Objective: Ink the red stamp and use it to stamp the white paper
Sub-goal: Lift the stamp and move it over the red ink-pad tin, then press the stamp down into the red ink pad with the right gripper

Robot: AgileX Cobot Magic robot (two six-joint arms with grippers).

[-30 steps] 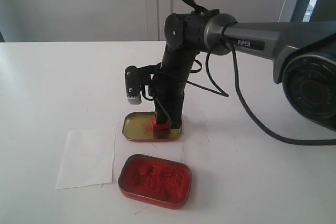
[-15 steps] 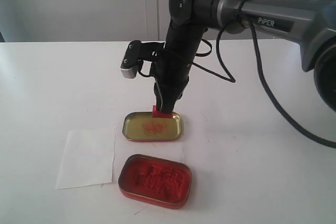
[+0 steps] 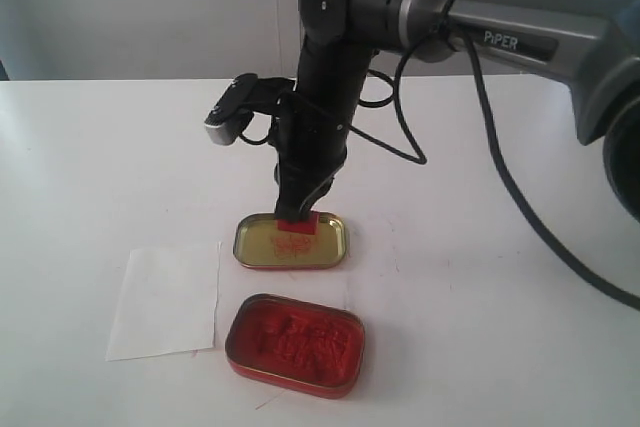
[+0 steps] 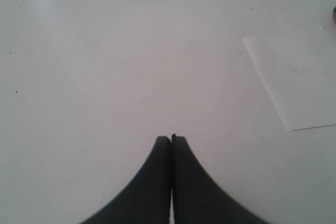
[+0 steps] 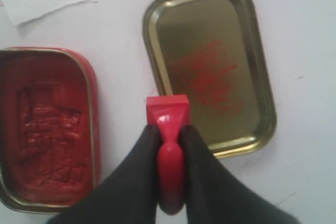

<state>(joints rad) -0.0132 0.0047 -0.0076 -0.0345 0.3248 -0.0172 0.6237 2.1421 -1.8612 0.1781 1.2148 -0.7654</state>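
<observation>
- Right hand (image 3: 297, 209) is clamped on the red stamp (image 3: 297, 220), its two dark fingers (image 5: 142, 156) pinching the knob handle from either side.
- Stamp's long axis runs close to upright: handle up inside the hand, rectangular block base pointing down at the table (image 3: 100, 147).
- It hangs over the far part of the gold-lined tin lid (image 3: 243, 245); whether the base touches the lid cannot be told.
- Stamp is glossy red plastic, with a rounded narrow handle that widens into a flat-edged block.
- Red smears mark the floor of the lid just near the stamp.
- On the near side of the lid sits the red tin of ink paste (image 3: 290, 383), open, its paste rough and lumpy.
- White paper (image 3: 165, 299) lies flat to the left of the red tin, apart from both tins.
- Left hand (image 4: 171, 141) has its fingers pressed together, holding nothing, above bare table, with a corner of the paper close by.
</observation>
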